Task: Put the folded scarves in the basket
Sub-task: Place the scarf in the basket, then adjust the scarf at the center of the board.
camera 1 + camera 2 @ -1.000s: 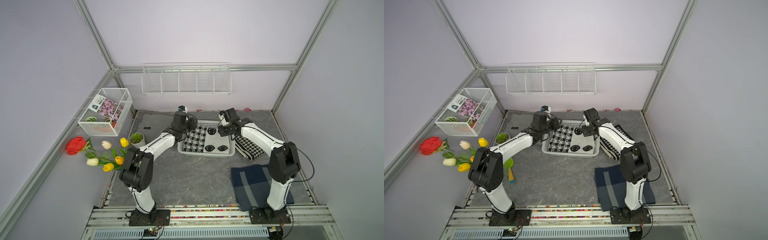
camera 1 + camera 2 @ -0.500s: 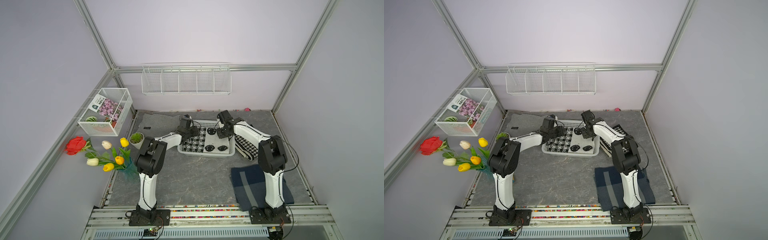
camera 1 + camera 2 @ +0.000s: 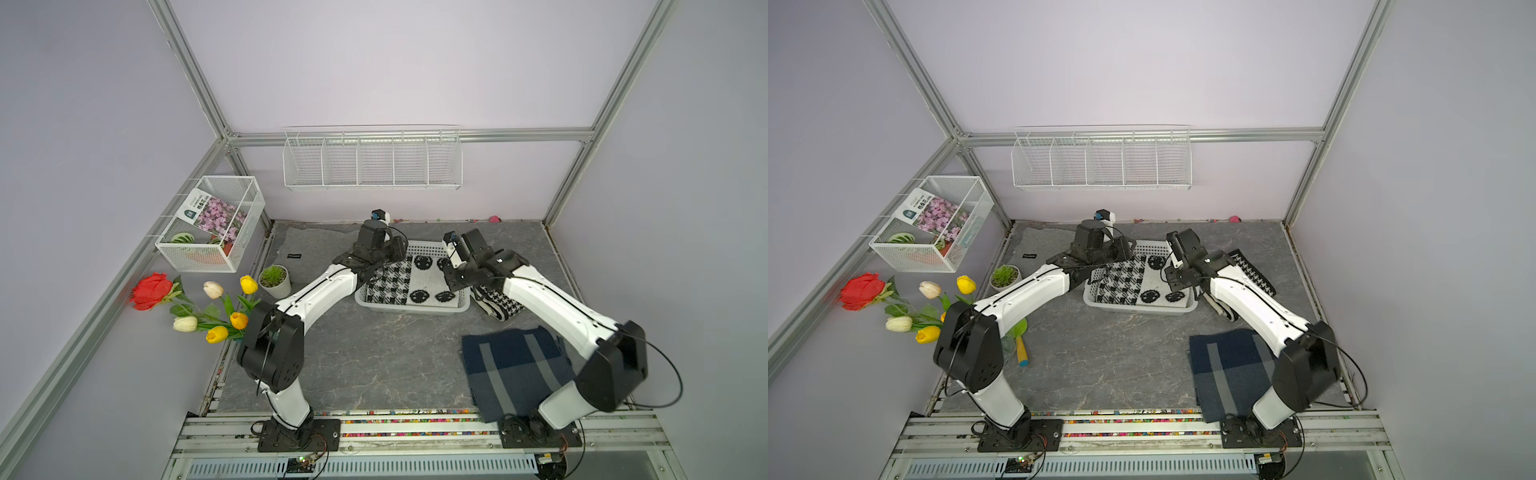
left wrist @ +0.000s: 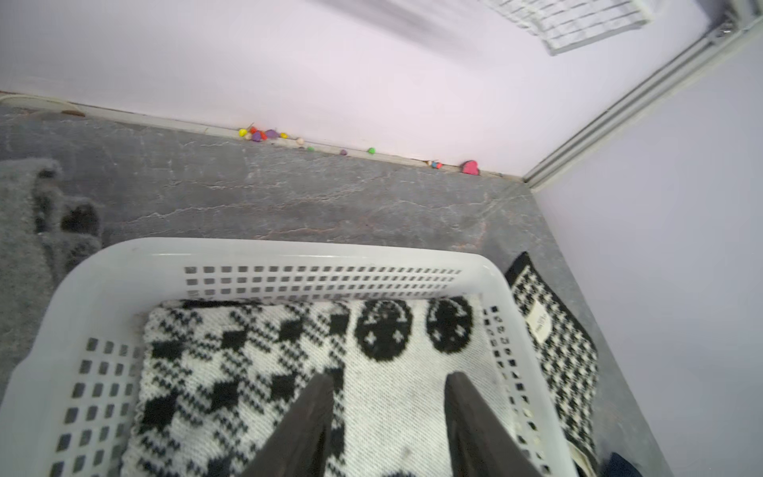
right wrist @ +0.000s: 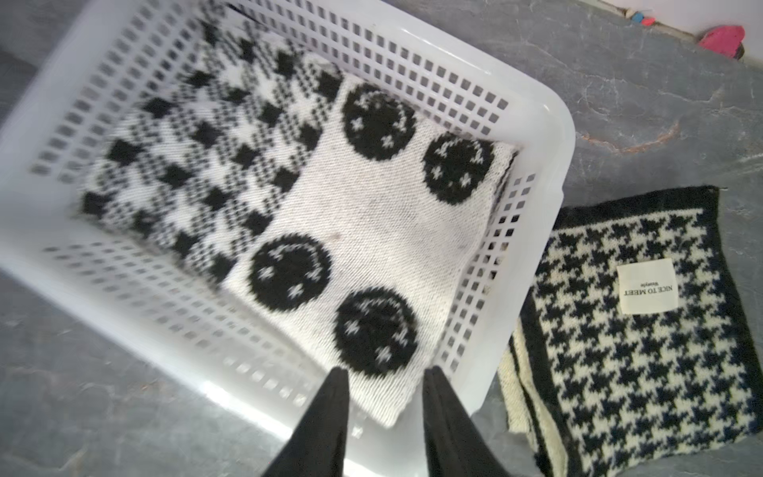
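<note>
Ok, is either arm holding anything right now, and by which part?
Nothing is held. The left gripper and the right gripper both have their jaws apart with nothing between them, over the basket where the folded scarf lies.

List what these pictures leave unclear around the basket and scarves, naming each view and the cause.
- Left gripper: in both top views the left arm hides how its jaws stand.
- Houndstooth scarf: in both top views the right arm covers part.
- Label on that scarf: right wrist view, the smaller line of print is too small to read.
- Wire rack: left wrist view, blurred and cut off by the frame edge.
</note>
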`<state>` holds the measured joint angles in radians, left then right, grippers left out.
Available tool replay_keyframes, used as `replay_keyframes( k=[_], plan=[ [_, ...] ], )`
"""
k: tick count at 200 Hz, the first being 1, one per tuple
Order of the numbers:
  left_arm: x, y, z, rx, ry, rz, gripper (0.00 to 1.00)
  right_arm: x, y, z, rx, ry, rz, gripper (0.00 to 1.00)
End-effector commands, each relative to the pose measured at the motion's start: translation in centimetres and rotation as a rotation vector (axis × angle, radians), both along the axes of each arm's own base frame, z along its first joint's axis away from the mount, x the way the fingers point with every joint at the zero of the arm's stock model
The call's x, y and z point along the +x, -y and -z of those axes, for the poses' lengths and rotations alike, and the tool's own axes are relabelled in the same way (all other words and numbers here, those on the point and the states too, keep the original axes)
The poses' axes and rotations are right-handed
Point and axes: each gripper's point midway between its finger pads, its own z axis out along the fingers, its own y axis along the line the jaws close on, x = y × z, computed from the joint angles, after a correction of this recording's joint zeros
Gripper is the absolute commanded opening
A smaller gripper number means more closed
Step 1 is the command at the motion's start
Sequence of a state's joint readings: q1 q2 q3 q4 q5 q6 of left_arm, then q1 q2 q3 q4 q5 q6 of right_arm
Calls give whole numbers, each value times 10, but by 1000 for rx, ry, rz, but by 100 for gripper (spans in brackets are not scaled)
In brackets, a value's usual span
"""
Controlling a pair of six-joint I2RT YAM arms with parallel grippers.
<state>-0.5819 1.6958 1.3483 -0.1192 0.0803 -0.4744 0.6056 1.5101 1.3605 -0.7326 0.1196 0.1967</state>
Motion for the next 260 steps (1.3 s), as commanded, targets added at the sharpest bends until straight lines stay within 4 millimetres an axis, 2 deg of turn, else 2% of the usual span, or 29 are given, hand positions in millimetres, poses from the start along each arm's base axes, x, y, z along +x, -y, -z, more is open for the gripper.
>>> replay_keyframes(
  k=[1, 19, 39, 59, 63, 91, 119, 142, 159, 171, 201, 242, 260],
  plan=[
    [-29, -8, 5, 2, -66, 8, 49, -59, 2, 35, -60, -119, -30, 40],
    [-61, -11, 10, -12, -77, 35, 49, -100, -2, 45, -64, -111, -79, 44],
    [-98, -22, 29, 69, -63, 51, 49, -140, 0, 63, -63, -113, -98, 48],
    [-126, -38, 53, 61, -73, 56, 49, -165, 12, 86, -99, -103, -71, 51],
    [-131, -41, 53, 34, -63, 54, 49, -168, 17, 90, -124, -91, -55, 51],
    [-158, -59, 69, -44, -29, 57, 48, -176, 44, 112, -221, -56, 55, 54],
    [-167, -73, 81, 36, -24, 60, 48, -179, 61, 137, -262, -70, 134, 57],
    [-176, -74, 90, 31, -30, 85, 48, -182, 74, 153, -324, -91, 181, 57],
    [-177, -74, 91, 44, -31, 95, 48, -185, 65, 169, -274, -133, 152, 55],
    [-177, -76, 90, 57, -33, 93, 47, -186, 67, 173, -270, -166, 167, 52],
    [-180, -83, 81, 25, 5, 68, 47, -192, 61, 186, -271, -248, 141, 52],
    [-182, -79, 78, 8, 7, 90, 46, -196, 21, 203, -195, -354, 32, 52],
    [-183, -78, 79, 6, 1, 98, 46, -190, -4, 201, -156, -362, 7, 51]
  ],
)
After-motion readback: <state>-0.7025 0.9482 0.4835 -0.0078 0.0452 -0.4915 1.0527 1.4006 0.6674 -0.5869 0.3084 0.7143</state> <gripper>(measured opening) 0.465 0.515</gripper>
